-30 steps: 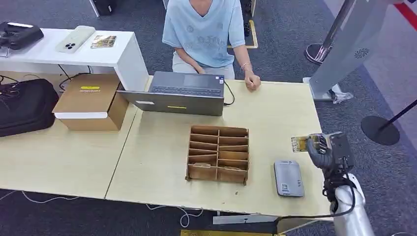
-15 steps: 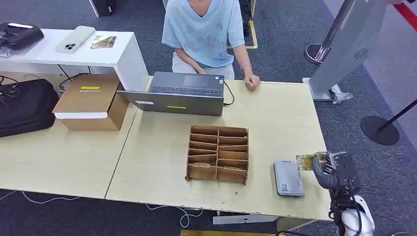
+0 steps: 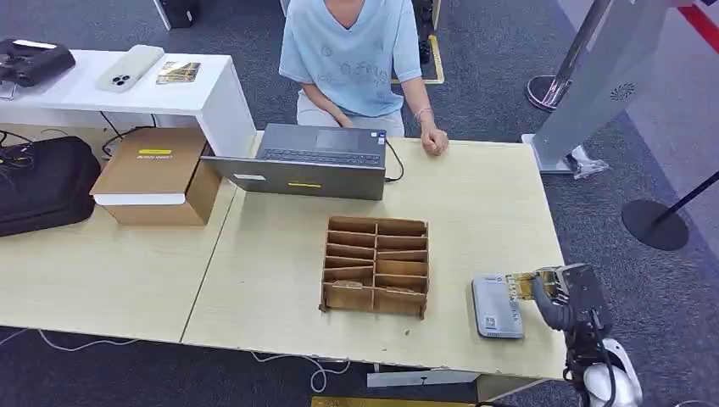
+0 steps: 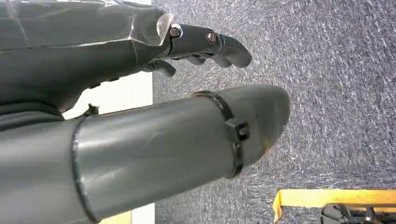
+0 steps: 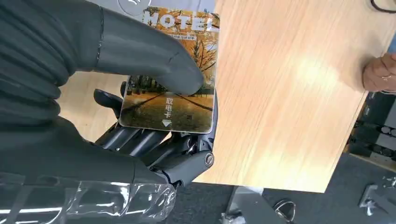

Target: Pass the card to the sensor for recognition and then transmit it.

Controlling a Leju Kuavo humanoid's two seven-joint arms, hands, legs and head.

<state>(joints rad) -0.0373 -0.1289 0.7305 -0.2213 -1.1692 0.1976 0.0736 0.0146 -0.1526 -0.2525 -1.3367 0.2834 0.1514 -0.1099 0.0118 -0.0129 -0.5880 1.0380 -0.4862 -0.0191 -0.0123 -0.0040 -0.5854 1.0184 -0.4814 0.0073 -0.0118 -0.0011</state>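
Note:
My right hand (image 3: 566, 292) holds a hotel key card (image 3: 519, 282) with an autumn-tree picture, flat, at the right edge of the grey card sensor (image 3: 496, 307) near the table's front right corner. The card's far end overlaps the sensor's right side. In the right wrist view the thumb presses on top of the card (image 5: 180, 84) and the fingers (image 5: 154, 140) lie under it. My left hand (image 4: 187, 93) hangs over grey carpet, fingers loosely spread, holding nothing.
A cardboard divider box (image 3: 376, 264) stands left of the sensor. A laptop (image 3: 318, 158) sits at the table's far edge before a seated person (image 3: 356, 51), whose hand (image 3: 436, 141) rests on the table. A cardboard box (image 3: 157, 174) and black bag (image 3: 42, 182) lie at the left.
My right hand has come down and toward the table's front with the card, then shifted left, bringing the card from above the table's right edge onto the sensor's right side.

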